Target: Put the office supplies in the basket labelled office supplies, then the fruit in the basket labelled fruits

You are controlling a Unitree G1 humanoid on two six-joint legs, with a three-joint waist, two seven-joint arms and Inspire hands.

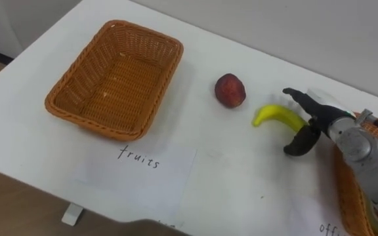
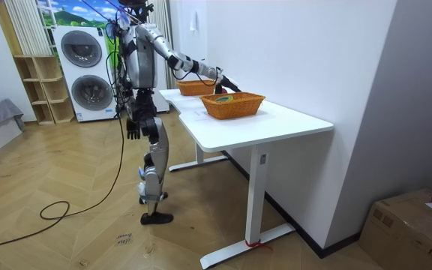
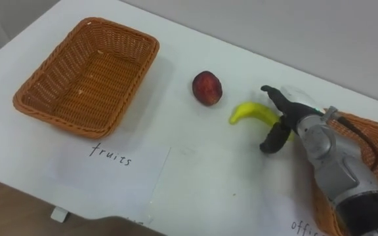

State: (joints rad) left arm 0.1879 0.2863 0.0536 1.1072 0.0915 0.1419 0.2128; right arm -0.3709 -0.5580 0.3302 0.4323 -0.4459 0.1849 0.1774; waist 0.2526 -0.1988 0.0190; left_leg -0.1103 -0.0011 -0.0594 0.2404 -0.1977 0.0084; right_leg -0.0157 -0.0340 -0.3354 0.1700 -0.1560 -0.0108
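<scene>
At 6 o'clock, nearest the robot, a handwritten paper label [image 1: 156, 174] is lying on the white table [image 1: 241, 190]. At 4 o'clock the right arm is coming in over the rim of a second wicker basket [image 1: 344, 191] at the table's right end.

The right hand [image 1: 319, 122] is sitting at 3 o'clock, spread open. Its fingers are arching over the far side of the banana [image 1: 275, 115] and its thumb is hanging on the near side, with bare table showing between thumb and fruit. It is not yet clamping anything. The banana is resting on the table with its long axis running from 9 to 3 o'clock. Its 3 o'clock end is lying inside the hand's span and its free tip is pointing away at 9 o'clock. So the right hand is clearly the nearer one and probably needs only to close.

Just beyond, at 11 o'clock from the banana, a red fruit [image 1: 230, 90] is lying apart from it.

Farthest, at 10 o'clock, the empty wicker basket [image 1: 159, 78] is waiting.

In the room view, the left hand [image 2: 133, 129] is hanging by the robot's hip.
</scene>
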